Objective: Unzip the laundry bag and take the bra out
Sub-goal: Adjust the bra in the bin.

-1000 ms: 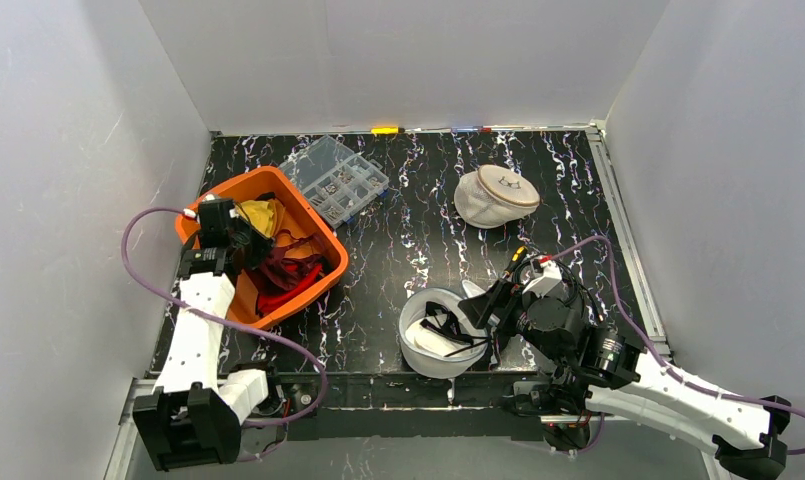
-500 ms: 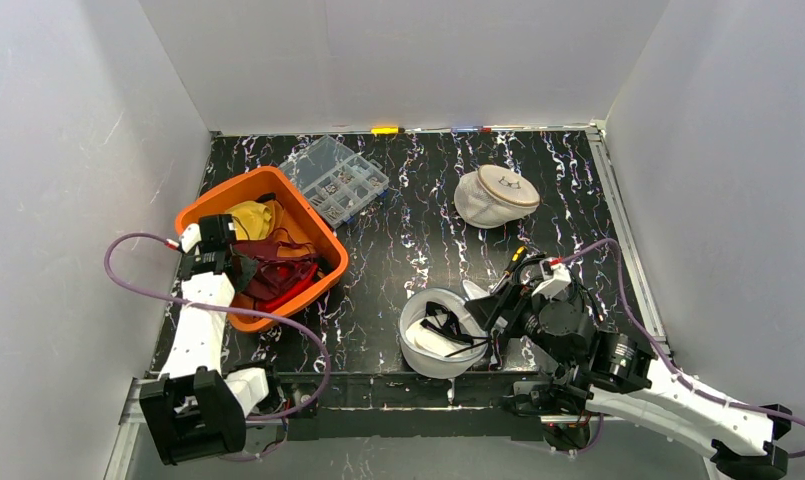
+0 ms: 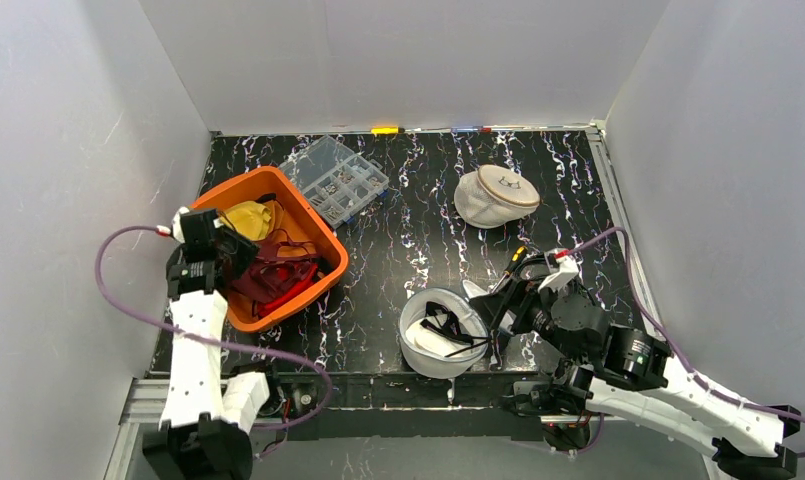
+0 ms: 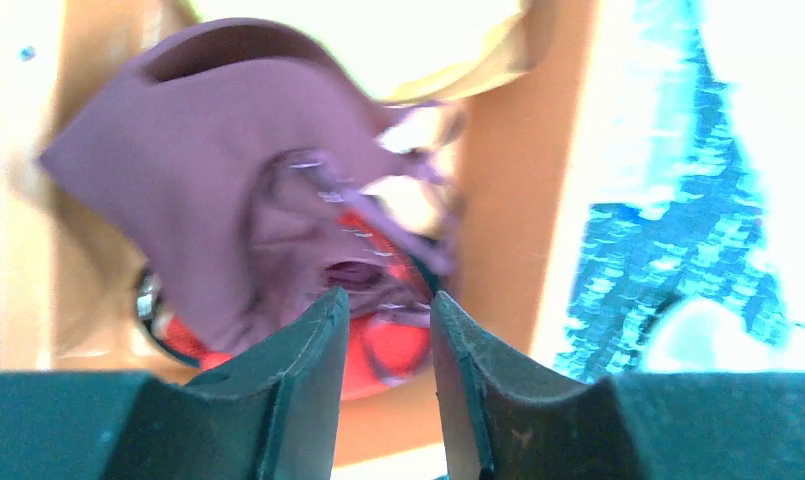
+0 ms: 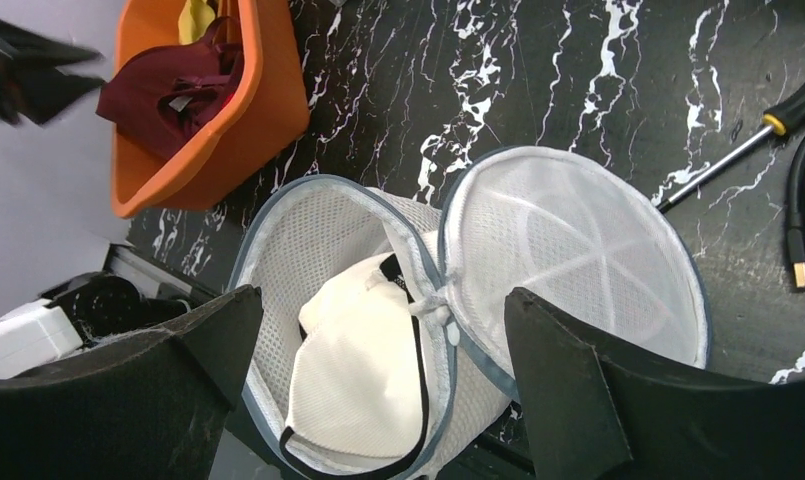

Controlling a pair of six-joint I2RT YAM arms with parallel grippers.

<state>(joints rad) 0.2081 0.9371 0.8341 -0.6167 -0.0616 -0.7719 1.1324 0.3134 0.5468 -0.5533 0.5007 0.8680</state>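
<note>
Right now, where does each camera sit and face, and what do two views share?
Top external: above and behind, facing down on the table; left arm, right arm show.
Left wrist: faces into the orange bin; left fingers show.
Right wrist: faces the open laundry bag; right fingers show.
Shared: the orange bin.

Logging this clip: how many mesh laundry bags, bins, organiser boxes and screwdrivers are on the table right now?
Mesh laundry bags: 2 (near bag, far bag)
Orange bin: 1
Clear organiser box: 1
Screwdriver: 1
Total: 5
</note>
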